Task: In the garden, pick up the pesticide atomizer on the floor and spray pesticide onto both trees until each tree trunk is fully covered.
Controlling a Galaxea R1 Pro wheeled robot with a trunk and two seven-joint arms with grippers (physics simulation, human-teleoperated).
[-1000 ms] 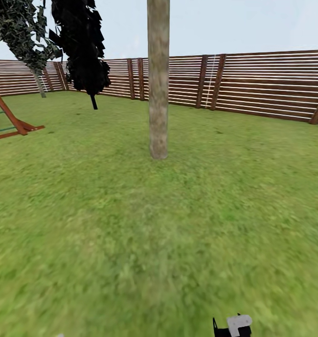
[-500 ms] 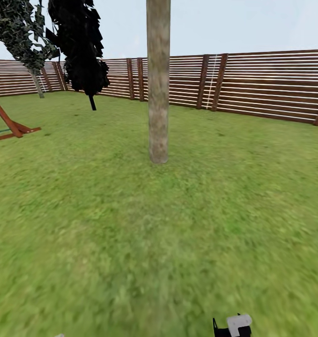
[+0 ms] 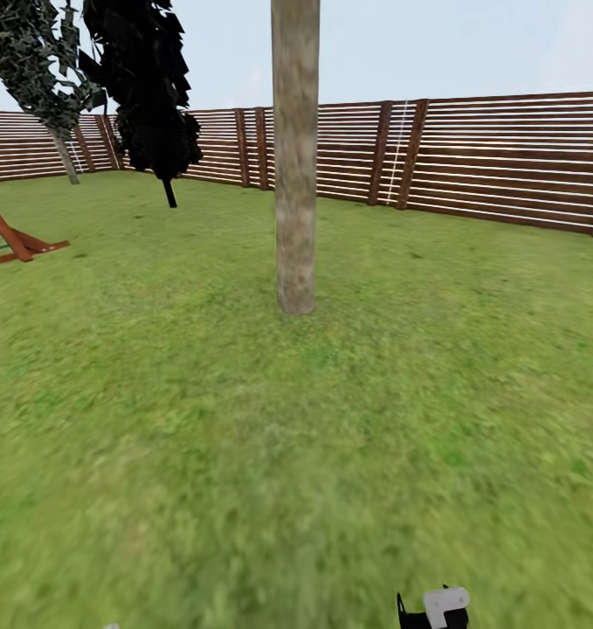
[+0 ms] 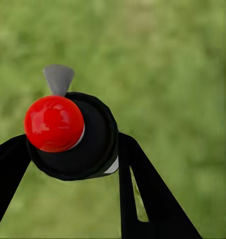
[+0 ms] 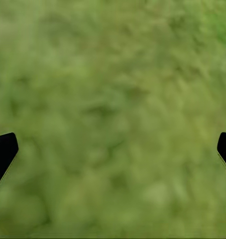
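Note:
In the left wrist view my left gripper is shut on the pesticide atomizer, a black round-bodied bottle with a glossy red cap and a grey nozzle; black fingers press it from both sides above blurry grass. My right gripper is open over bare grass, its dark fingertips at the picture's edges. In the head view a thick mottled grey-beige tree trunk rises straight ahead from the lawn. A second tree with jagged foliage and a thin pale trunk stands far off at the left by the fence.
A brown slatted fence rings the lawn. A red-brown wooden frame stands at the left edge. A black-leaved tree stands left of the near trunk. A white-and-black piece of my right arm shows at the bottom.
The head camera has moved nearer the middle trunk: its base sits lower in the picture, and the wooden frame has slid toward the left edge. Arm piece unchanged.

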